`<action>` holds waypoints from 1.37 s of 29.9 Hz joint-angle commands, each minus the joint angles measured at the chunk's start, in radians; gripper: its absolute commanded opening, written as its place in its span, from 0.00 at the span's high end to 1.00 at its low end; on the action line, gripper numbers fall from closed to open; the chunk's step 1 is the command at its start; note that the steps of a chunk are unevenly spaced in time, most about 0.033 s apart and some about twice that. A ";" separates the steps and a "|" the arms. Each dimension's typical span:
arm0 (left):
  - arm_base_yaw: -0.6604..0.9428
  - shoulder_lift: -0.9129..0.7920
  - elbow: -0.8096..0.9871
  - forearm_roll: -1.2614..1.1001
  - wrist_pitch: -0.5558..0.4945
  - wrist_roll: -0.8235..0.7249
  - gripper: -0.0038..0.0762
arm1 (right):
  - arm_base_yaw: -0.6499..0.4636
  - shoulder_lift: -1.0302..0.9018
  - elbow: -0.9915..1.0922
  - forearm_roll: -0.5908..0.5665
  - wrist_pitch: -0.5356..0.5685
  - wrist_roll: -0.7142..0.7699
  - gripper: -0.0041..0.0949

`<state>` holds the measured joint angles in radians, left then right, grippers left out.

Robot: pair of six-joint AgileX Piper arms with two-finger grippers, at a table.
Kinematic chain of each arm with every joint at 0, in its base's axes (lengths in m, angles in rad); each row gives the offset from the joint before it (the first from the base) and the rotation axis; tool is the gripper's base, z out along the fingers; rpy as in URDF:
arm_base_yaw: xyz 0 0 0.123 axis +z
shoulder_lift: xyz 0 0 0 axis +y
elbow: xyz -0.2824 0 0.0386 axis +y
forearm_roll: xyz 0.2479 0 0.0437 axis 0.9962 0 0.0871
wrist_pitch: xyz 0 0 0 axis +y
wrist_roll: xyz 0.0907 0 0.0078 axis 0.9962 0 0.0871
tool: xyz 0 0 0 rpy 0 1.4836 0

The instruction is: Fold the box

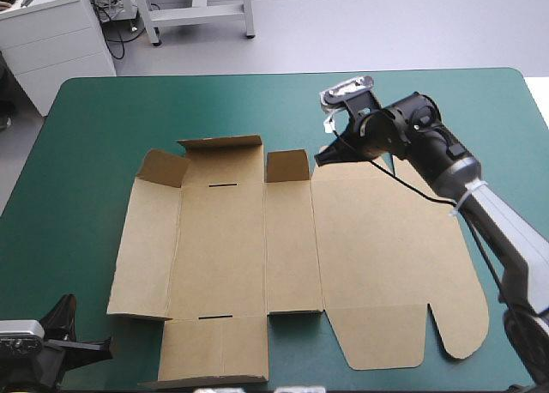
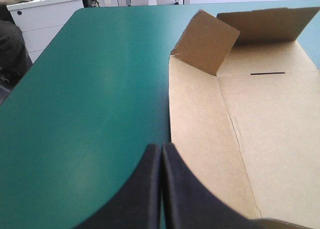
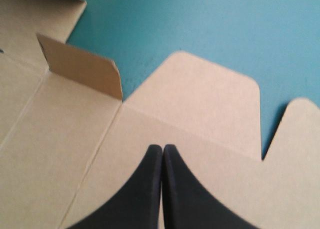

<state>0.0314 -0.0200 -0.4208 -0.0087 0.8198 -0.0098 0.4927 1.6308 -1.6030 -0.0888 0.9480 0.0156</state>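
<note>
brown box (image 1: 232, 247) under right gripper (image 1: 321, 158), just beside left gripper (image 2: 161, 145)

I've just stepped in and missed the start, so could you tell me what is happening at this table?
A two-armed robot is folding a brown box, a cut sheet lying mostly flat on the teal-green cover; small flaps along its far edge stand up. The right claw, shut, is over the sheet near that far edge. The left claw, also shut, sits by the near left corner, just off the board. Neither grips anything.
</note>
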 commanded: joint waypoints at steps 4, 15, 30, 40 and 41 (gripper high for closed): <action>-0.004 -0.011 -0.020 0.001 -0.076 -0.009 0.68 | -0.010 -0.275 0.352 -0.072 -0.177 0.113 0.98; -0.004 0.047 -0.028 -0.001 -0.072 -0.047 0.31 | -0.010 -0.742 0.687 -0.088 -0.179 0.132 0.98; -0.004 0.592 -0.426 0.044 0.063 -0.012 0.31 | -0.010 -1.267 0.980 -0.036 -0.154 0.127 0.98; 0.023 0.849 -0.467 0.060 0.088 0.010 0.31 | -0.010 -1.375 0.999 -0.028 -0.081 0.126 0.98; 0.037 0.869 -0.467 0.047 0.081 0.010 0.31 | -0.010 -1.375 0.999 -0.024 -0.081 0.126 0.98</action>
<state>0.0405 0.7976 -0.8536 0.0515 0.9646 0.0278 0.4866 0.2459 -0.5811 -0.1150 0.9194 0.1514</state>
